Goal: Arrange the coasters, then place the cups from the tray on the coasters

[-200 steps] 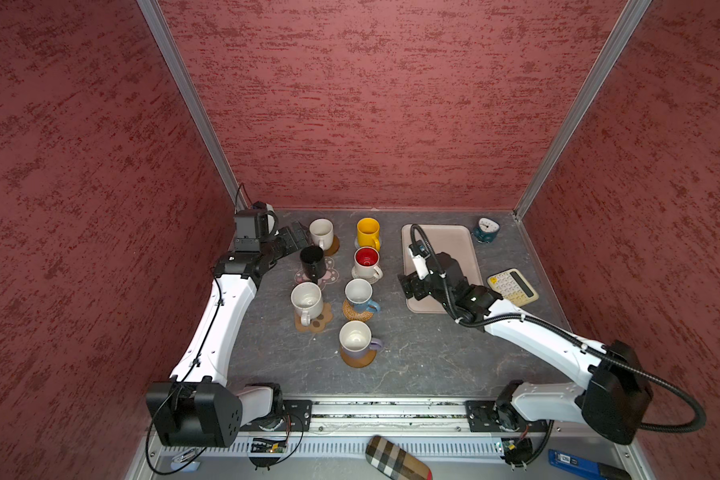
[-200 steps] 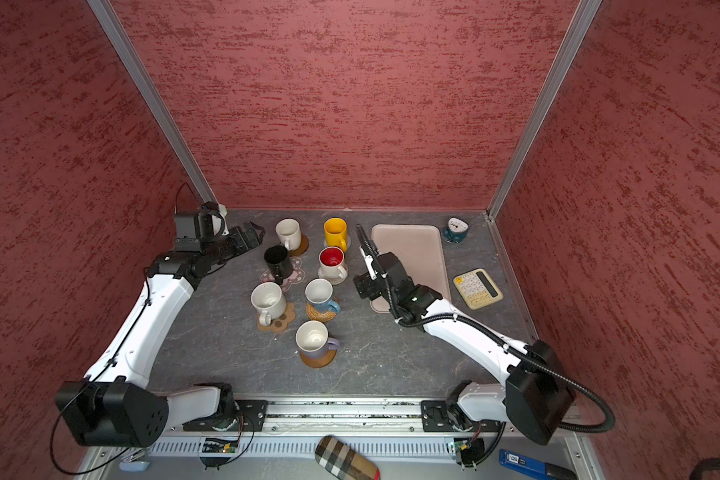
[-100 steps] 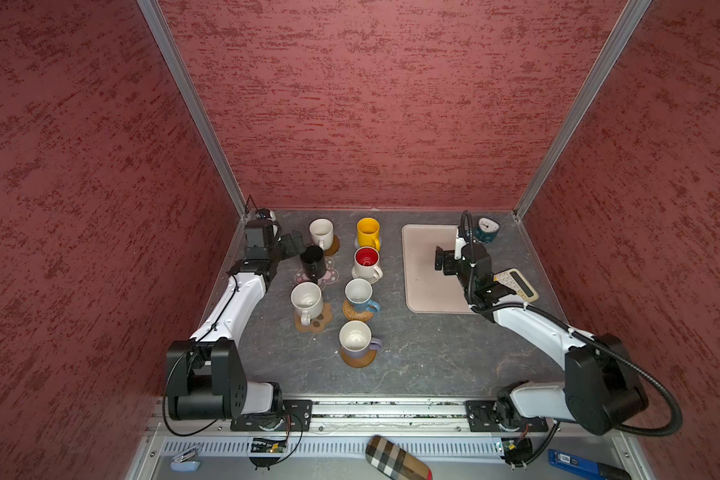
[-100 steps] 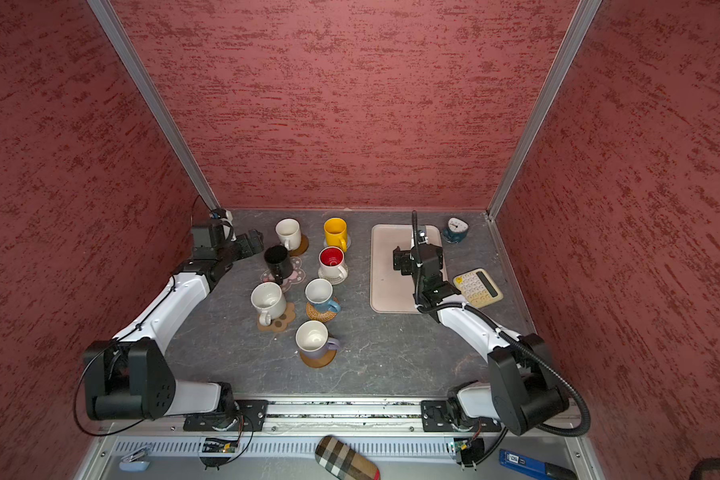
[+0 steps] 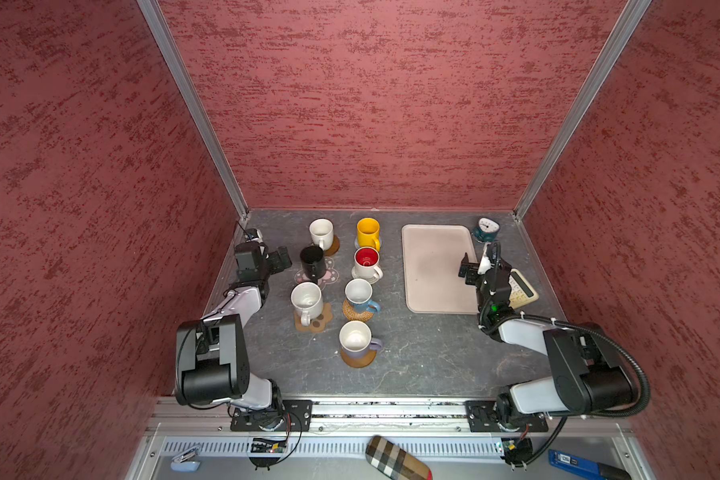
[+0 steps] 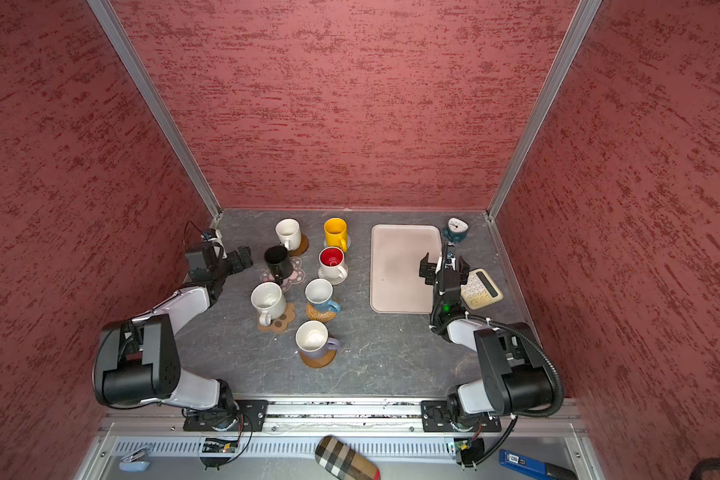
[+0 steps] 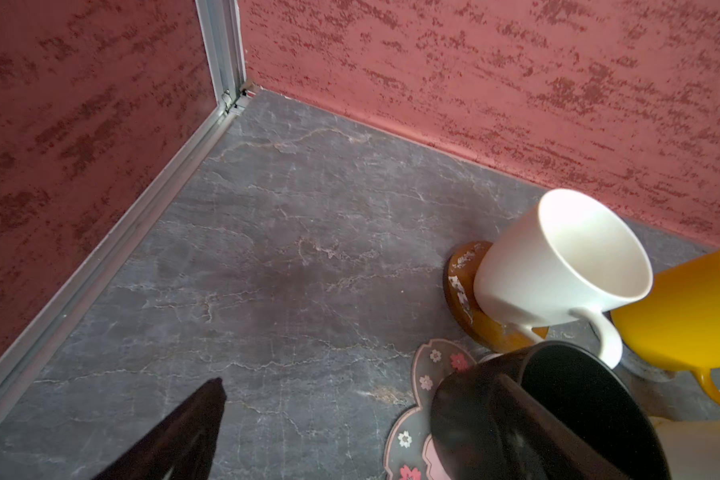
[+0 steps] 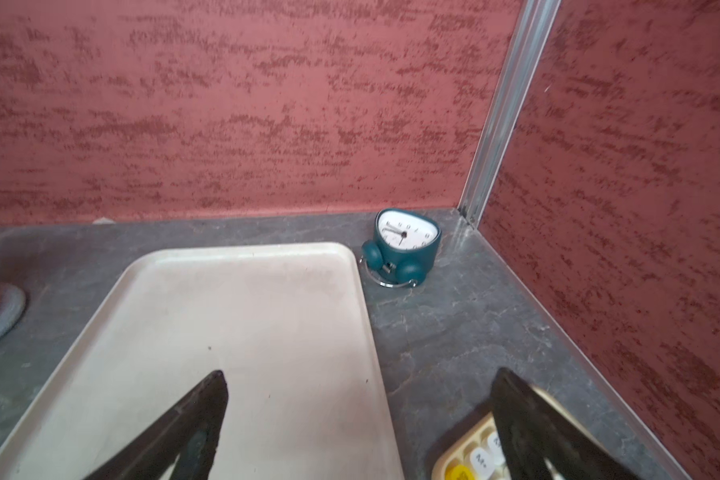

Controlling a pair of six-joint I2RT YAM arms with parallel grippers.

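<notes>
Several cups stand on coasters at the table's left and middle. The black cup [image 5: 311, 262] is on the pink flower coaster [image 5: 330, 275], and a white cup [image 5: 320, 232] is on a brown disc coaster [image 7: 462, 286]. The yellow cup [image 5: 367, 232] is beside it, on a grey coaster [image 8: 1, 316]. The cream tray [image 5: 433, 270] holds nothing. My left gripper [image 5: 282, 261] is open just left of the black cup [image 7: 578, 399], holding nothing. My right gripper [image 5: 482, 266] hangs open over the tray's right edge [image 8: 366, 332], empty.
A teal alarm clock [image 5: 486, 229] lies in the back right corner. The cream calculator [image 5: 524, 289] sits right of the tray, under my right gripper's outer finger. Red walls close in the back and both sides. A plaid case [image 5: 397, 459] lies below the front rail.
My right gripper swung from the tray's front left corner across to its right edge by the calculator. The left arm folded back; its gripper drew away from the cups to the left.
</notes>
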